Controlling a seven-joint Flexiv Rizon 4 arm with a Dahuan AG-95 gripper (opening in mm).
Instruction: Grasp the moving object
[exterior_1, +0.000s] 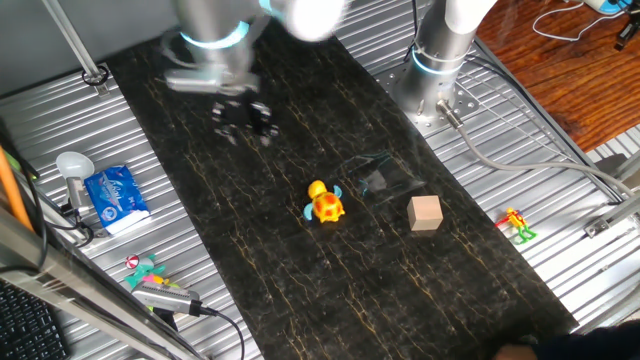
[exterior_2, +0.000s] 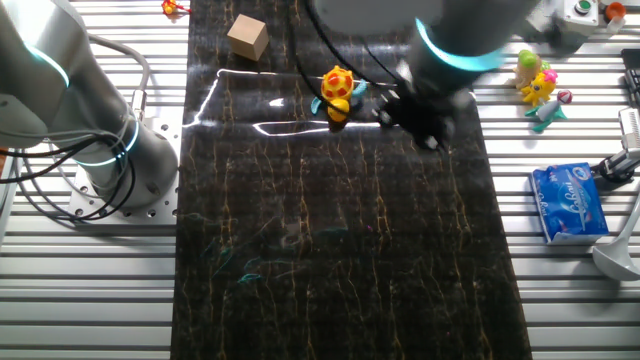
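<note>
In one fixed view, at the far left edge, a white spoon-like tool (exterior_1: 73, 165) lies on the ribbed metal table (exterior_1: 60, 110), with a blue packet (exterior_1: 116, 198) just beside it at 4 o'clock. Lower down, at 5 o'clock from the packet, a small red-and-teal toy (exterior_1: 143, 268) lies on the ribs.

The dark mat (exterior_1: 300, 260) runs diagonally through the middle of the table. Above its upper part hangs the gripper (exterior_1: 242, 120), a blurred black shape under a silver wrist; the fingers are spread apart. Nothing can be seen between them.

The moving object (exterior_1: 323, 202), a yellow-and-orange toy figure with bluish bits, lies on the mat near its centre, at about 4 o'clock from the gripper and apart from it. The tan cube (exterior_1: 425, 213) rests on the mat at 3 o'clock from the toy, near but not touching. Off the mat, at 3 o'clock from the cube, the thin yellow-red-green figure (exterior_1: 516, 226) lies on the ribbed metal.

In the other fixed view, the cube (exterior_2: 247, 37) sits at 10 o'clock from the toy (exterior_2: 337, 92), and the gripper (exterior_2: 415, 112) hangs just beside the toy at 4 o'clock, here too blurred to read. The blue packet (exterior_2: 571, 203) lies at the right edge.
</note>
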